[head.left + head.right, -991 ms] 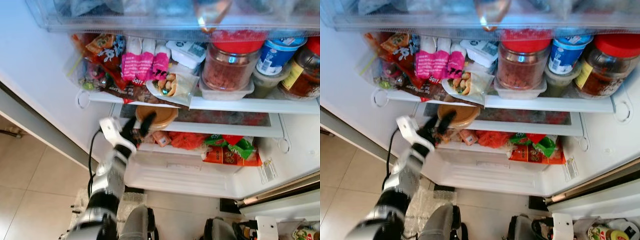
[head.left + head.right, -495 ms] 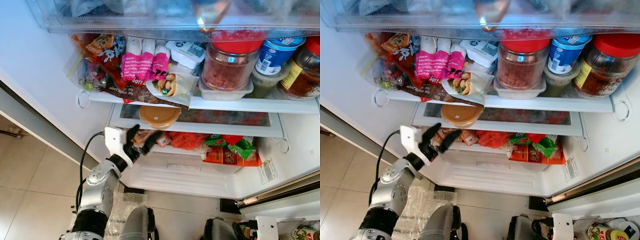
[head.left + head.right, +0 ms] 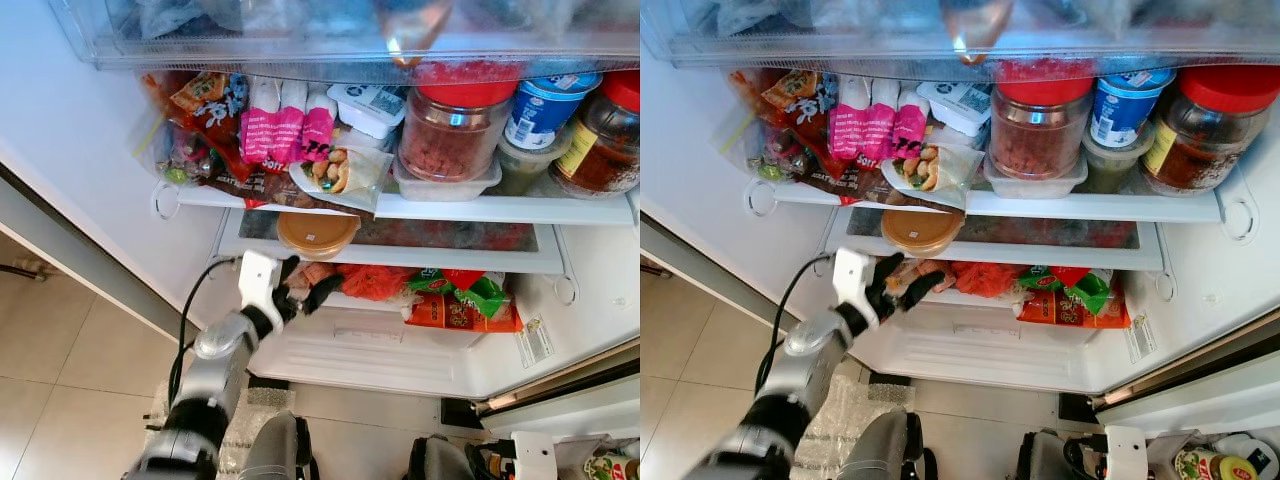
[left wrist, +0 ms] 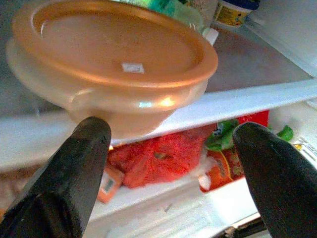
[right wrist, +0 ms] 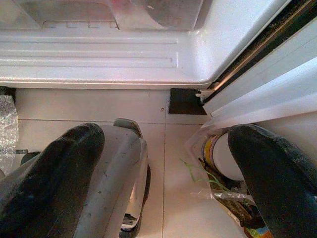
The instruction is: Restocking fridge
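A round tub with a brown lid (image 3: pixel 317 233) sits on the left of the fridge's lower glass shelf (image 3: pixel 450 236). My left gripper (image 3: pixel 312 275) hangs open just below and in front of it, touching nothing. In the left wrist view the tub (image 4: pixel 114 64) rests on the shelf edge beyond my two black fingers (image 4: pixel 81 163), which stand wide apart with nothing between them. My right gripper (image 5: pixel 163 163) hangs low by the fridge's base, open and empty, over the tiled floor.
The upper shelf (image 3: pixel 480 208) is packed with snack packets (image 3: pixel 215 125), pink packs (image 3: pixel 285 120), red-lidded jars (image 3: pixel 455 125) and a blue tub (image 3: pixel 540 110). A red bag (image 3: pixel 375 282) and green-red packets (image 3: pixel 465 300) lie above the white drawer (image 3: pixel 370 350). More goods (image 5: pixel 223 168) stand in the open door's shelf bin.
My left gripper was up at the brown-lidded tub, then drew back down and away empty. It has now shifted right and closer below the tub. The tub stays on the shelf.
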### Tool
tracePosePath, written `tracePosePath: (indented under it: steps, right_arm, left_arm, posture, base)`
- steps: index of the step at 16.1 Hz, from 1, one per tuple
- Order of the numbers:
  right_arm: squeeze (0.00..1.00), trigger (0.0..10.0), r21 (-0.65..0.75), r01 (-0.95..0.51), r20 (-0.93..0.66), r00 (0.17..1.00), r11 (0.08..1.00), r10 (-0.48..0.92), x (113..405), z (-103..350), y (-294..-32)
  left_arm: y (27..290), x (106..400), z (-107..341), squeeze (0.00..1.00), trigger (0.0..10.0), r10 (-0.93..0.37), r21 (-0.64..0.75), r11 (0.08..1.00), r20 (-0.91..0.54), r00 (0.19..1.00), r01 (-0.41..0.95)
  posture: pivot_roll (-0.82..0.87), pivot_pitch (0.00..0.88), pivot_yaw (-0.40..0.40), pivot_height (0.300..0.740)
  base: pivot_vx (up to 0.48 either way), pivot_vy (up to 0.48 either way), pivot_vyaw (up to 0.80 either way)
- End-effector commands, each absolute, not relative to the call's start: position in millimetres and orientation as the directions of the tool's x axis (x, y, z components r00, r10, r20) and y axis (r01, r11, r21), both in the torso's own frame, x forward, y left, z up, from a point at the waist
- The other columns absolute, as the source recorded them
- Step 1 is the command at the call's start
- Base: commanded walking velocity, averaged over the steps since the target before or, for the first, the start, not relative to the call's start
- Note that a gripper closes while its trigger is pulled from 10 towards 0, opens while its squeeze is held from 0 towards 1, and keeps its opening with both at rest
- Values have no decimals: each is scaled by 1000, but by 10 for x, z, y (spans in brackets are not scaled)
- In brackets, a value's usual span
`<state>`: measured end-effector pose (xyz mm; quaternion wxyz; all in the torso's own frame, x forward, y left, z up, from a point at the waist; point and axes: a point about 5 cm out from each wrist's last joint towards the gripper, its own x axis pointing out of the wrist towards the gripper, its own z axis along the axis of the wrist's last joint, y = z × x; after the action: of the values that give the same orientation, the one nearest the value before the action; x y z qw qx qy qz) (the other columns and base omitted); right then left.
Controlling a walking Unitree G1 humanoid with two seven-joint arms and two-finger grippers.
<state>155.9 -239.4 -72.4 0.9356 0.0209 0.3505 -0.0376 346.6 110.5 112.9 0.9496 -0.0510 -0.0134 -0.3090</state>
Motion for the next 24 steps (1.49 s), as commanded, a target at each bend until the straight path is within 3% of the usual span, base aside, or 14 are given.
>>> tracePosePath:
  steps: [1, 7, 13, 16, 21, 24]
  right_arm:
    - [0, 10000, 63, 68, -871, 490, 996, 21, 774, -1083, -2170]
    - [0, 10000, 59, 72, -871, 491, 996, 16, 773, -1082, -2175]
    - [0, 10000, 58, 74, -870, 493, 996, 15, 788, -1079, -2180]
    - [0, 10000, 62, 67, -870, 493, 996, 21, 797, -1078, -2179]
    - [0, 10000, 64, 63, -867, 498, 996, 24, 842, -1073, -2164]
    - [0, 10000, 64, 65, -865, 501, 996, 23, 879, -1070, -2154]
  left_arm:
    - [1142, 3491, 1098, 0, 10000, -568, -78, 818, 37, 822, 569]
    - [1054, 3730, 1263, 0, 10000, -508, -103, 855, 22, 861, 508]
    - [1109, 3679, 1172, 0, 10000, -507, -96, 857, 25, 862, 507]
    - [1199, 3557, 1129, 0, 10000, -506, -55, 857, 96, 857, 512]
    - [1373, 3217, 1028, 0, 10000, -417, 157, 906, 162, 894, 394]
    - [1556, 2989, 761, 0, 10000, -332, 197, 930, 91, 939, 310]
  posture:
    - [-96, 263, 109, 641]
    - [-114, 262, 109, 641]
    - [-101, 264, 108, 641]
    - [-81, 263, 110, 641]
    - [-59, 246, 125, 641]
    - [-49, 230, 130, 641]
  base:
    - [0, 0, 0]
    - [0, 0, 0]
    - [0, 0, 0]
    - [0, 0, 0]
    - [0, 0, 0]
    - [0, 0, 0]
